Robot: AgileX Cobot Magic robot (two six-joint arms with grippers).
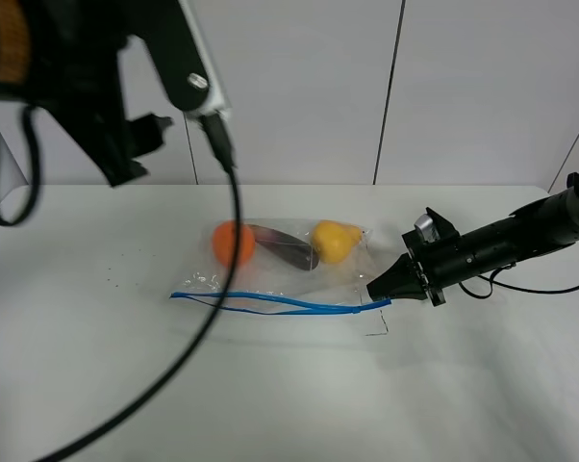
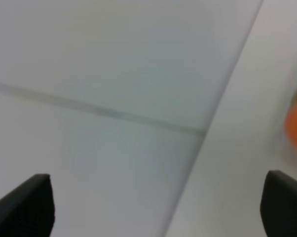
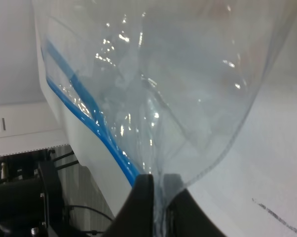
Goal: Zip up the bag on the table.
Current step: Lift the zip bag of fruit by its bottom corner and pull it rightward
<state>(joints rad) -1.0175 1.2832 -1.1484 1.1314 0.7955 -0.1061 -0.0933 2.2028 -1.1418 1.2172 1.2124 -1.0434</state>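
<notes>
The left gripper (image 2: 156,210) hangs high above the table (image 1: 88,385), jaws wide and empty. The bag (image 1: 299,274) lies mid-table, its near right corner pinched in the closed right gripper (image 1: 376,289).

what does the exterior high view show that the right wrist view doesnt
Only exterior high: the orange piece, purple piece and yellow piece of produce, and the left gripper high above the table. Only right wrist: close up, the right gripper pinching clear plastic. Both: the bag, its blue zipper strip, the table.
</notes>
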